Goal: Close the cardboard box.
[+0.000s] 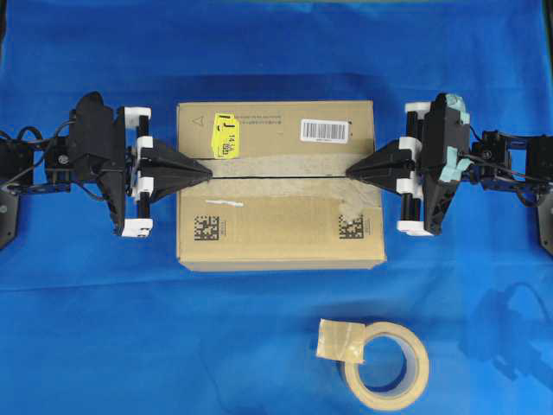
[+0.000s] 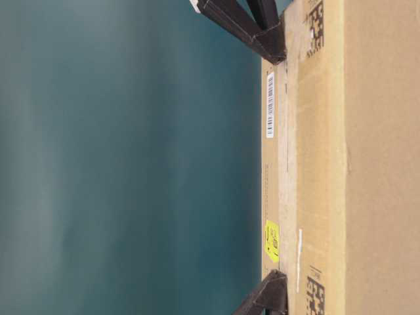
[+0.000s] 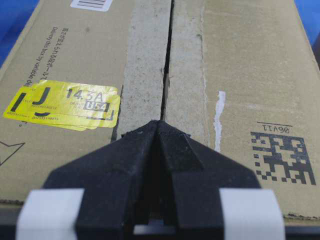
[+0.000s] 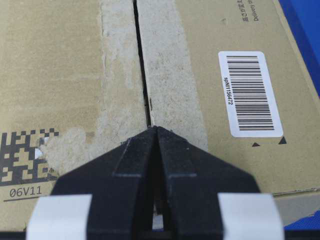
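We see the left gripper [image 1: 207,170] with fingers pressed together, tip on the seam of the cardboard box [image 1: 276,226], the right gripper [image 1: 350,171] closed the same way at the opposite end, box at table centre, flaps down, tape roll [image 1: 385,365] near, box inside hidden.

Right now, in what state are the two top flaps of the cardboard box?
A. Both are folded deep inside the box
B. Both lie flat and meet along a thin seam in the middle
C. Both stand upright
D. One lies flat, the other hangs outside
B: the cardboard box shows both flaps flat, meeting at a narrow dark seam, with the left gripper and right gripper shut at its two ends.
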